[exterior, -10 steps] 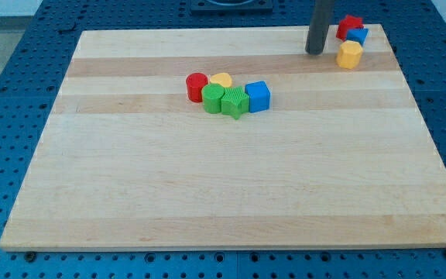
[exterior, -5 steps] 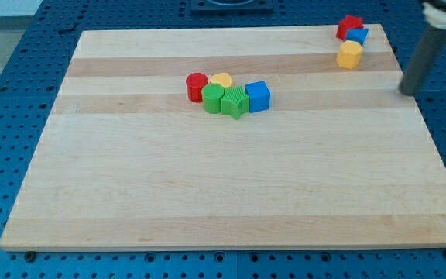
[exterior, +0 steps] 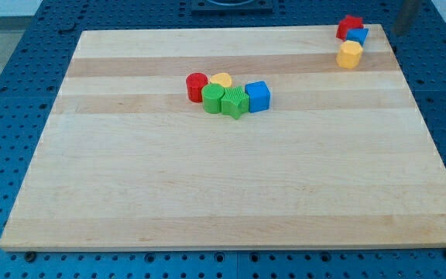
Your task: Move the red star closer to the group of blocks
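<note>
Rod's lower end, my tip, sitting blurred past the board's top right corner, holding nothing, just right of the red star, star touching a blue block, group lying well apart mid-board

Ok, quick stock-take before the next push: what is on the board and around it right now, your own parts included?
red star: 1, red, board's top right corner
small blue block: 1, blue, touching the red star's lower right
yellow block: 1, yellow, just below those two
red cylinder: 1, red, left end of the central group
yellow heart: 1, yellow, group's top
green cylinder: 1, green, group's front
green star: 1, green, beside it
blue cube: 1, blue, group's right end
wooden board: 1, light wood
my tip: 1, dark rod, right of the red star, off the board
</note>
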